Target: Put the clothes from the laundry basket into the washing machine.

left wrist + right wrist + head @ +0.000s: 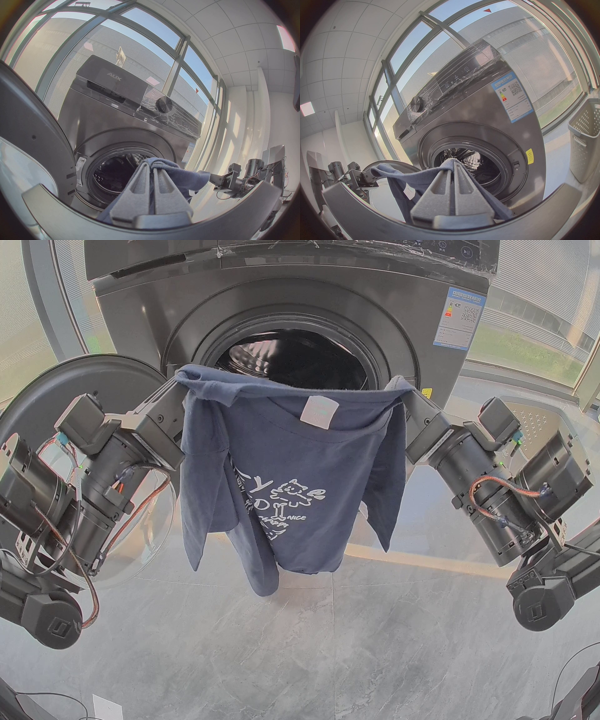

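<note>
A navy blue T-shirt (294,484) with a white print hangs spread between my two grippers, just in front of the washing machine's (400,321) open drum (300,362). My left gripper (178,387) is shut on one shoulder of the shirt, and my right gripper (405,393) is shut on the other. In the left wrist view the fingers (162,187) pinch blue cloth (184,178) before the drum opening (115,172). The right wrist view shows its fingers (465,187) clamped on the shirt (425,178) facing the drum (472,162).
The washer door (81,384) stands swung open at the left, close behind my left arm. A grey perforated laundry basket (586,137) stands on the floor to the right of the machine. Grey tiled floor (375,640) lies below the hanging shirt.
</note>
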`<state>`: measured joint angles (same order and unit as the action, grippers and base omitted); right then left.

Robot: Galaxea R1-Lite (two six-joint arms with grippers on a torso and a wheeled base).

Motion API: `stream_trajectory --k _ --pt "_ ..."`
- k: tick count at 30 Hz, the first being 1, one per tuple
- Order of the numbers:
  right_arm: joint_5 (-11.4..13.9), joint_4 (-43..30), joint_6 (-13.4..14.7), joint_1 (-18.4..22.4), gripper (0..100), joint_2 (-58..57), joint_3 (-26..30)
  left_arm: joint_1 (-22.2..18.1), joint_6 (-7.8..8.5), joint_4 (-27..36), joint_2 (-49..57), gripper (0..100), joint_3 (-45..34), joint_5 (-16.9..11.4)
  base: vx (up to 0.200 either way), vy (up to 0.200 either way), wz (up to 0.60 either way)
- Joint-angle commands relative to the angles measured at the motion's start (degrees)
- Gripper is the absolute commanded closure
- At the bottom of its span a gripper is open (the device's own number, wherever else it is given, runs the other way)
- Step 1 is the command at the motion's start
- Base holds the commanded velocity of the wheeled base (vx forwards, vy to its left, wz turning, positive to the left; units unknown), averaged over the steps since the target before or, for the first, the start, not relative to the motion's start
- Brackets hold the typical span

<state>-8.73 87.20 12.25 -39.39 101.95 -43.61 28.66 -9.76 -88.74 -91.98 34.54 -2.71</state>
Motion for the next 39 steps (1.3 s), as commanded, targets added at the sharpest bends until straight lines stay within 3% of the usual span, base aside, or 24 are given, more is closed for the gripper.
stream_trajectory --k 1,7,8,19,21,39 --pt "0.1 -0.2 0.1 -1.7 100 1.1 1.1 3.3 0.01 0.0 -0.3 100 -0.1 0.4 0.0 0.0 0.0" --pt "1.8 -1.9 -0.1 -2.8 100 8.5 -0.2 4.7 0.01 0.0 -2.3 100 2.0 -0.1 0.0 0.0 0.0" --pt "1.8 -1.9 0.0 -3.2 0 9.5 0.0 4.7 0.01 0.1 -2.6 100 2.6 -0.1 0.0 0.0 0.0" --pt "2.3 -1.9 -2.1 -4.0 0 21.5 2.2 5.8 0.1 1.1 -3.6 100 5.0 -0.1 0.0 0.0 0.0" --pt "3.7 -1.7 -3.1 -3.8 0 25.2 1.3 5.9 0.01 1.3 -3.5 100 5.0 -0.1 0.0 0.0 0.0" --pt "6.4 -3.3 -5.2 -2.6 0 38.3 -19.8 10.5 0.01 0.8 -2.6 100 4.1 -0.2 0.0 0.0 0.0"
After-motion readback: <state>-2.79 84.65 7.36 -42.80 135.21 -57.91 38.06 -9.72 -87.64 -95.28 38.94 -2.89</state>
